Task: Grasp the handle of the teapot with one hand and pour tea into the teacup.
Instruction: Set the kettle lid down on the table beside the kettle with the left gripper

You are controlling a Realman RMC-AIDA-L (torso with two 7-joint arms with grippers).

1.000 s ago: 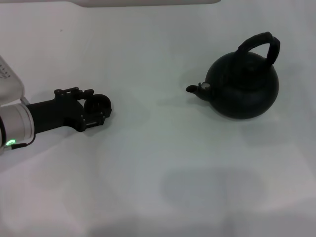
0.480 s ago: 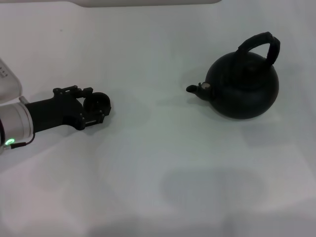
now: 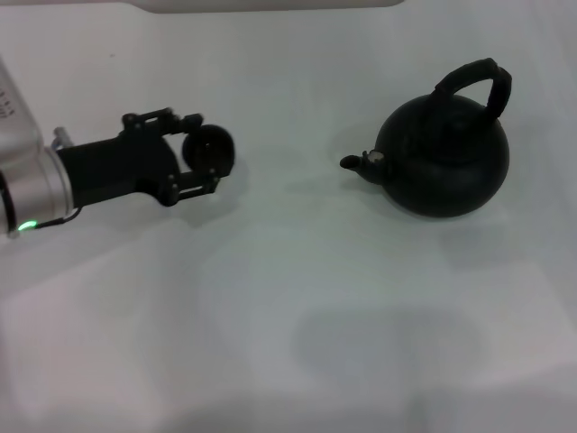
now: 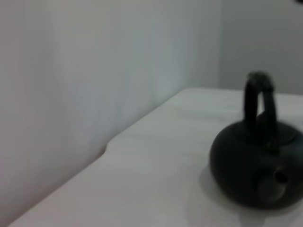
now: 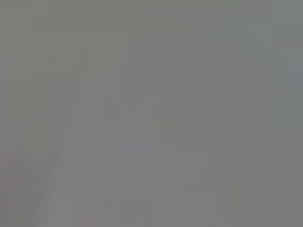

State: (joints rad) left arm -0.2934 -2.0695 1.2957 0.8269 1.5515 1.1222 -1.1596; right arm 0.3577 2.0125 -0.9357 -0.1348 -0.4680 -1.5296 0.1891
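Being held in the closed left gripper (image 3: pixel 200 162), the teacup (image 3: pixel 209 150) is being kept well apart from the teapot (image 3: pixel 444 158), which is lying toward three o'clock, spout facing it.

A plain white table (image 3: pixel 297 298) fills the head view, and its pale top is also seen in the left wrist view, running back to a light wall. Directly on it, at about two o'clock from the middle of the head view, a round black teapot (image 3: pixel 443 158) is set upright, its short spout turned toward nine o'clock and its arched handle (image 3: pixel 473 83) raised over the top. A faint shadow is cast on the surface beneath it.
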